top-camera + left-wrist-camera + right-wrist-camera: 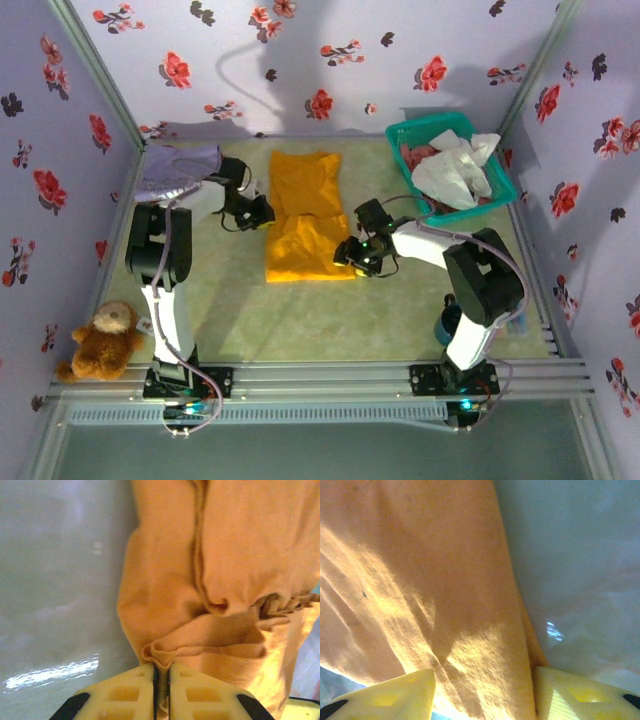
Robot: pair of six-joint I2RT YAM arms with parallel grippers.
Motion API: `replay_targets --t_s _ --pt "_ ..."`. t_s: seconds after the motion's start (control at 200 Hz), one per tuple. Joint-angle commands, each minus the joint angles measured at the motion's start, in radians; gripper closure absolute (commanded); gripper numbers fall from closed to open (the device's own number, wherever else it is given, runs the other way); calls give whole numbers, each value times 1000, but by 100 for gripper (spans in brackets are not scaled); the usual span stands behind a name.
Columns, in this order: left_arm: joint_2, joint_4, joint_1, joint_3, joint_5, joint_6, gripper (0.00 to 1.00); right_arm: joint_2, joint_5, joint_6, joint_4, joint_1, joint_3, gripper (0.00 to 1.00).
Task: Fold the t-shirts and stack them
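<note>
Shirt (305, 215), orange, lies flat mid-frame on the tabletop (240, 320) in the top view, its long axis running top to bottom, a claw at each long side. Left claw (262, 213) is clenched on a fold of the left edge at mid-length; right claw (352, 255) stands released, fingers straddling the right edge lower down, so the coming fold likely turns across the width.

Bright, even light overhead; close wrist views soft, glare on table (50, 672).
</note>
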Motion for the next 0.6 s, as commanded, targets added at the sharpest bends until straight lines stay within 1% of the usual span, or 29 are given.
replay_targets --t_s 0.0,0.03,0.065,0.08,0.15,0.22,0.33,0.455,0.525,0.595 --pt "-63 1 13 -12 -79 -24 85 -47 92 -41 -162 -3 19 44" --pt "-77 -5 13 -16 -108 -23 81 -55 100 -48 -181 -1 33 44" --pt "-97 -11 13 -25 -139 -28 68 -63 109 -55 -196 0 46 44" --pt "-104 -10 13 -30 -150 -30 65 -65 111 -57 -200 0 51 44" --pt "-149 -1 11 -60 -165 -29 56 -70 126 -69 -228 0 78 44" --pt "-196 -11 6 -91 -179 -24 55 -69 136 -79 -246 0 95 44" --pt "-285 -15 -18 -174 -210 -32 57 -73 122 -82 -211 5 105 45" --pt "-368 18 -72 -286 -208 -79 73 -47 92 -88 -171 21 144 49" --pt "-380 28 -107 -334 -207 -99 81 -13 60 -87 -134 26 165 55" --pt "-384 67 -143 -383 -209 -130 88 26 37 -81 -91 27 171 67"
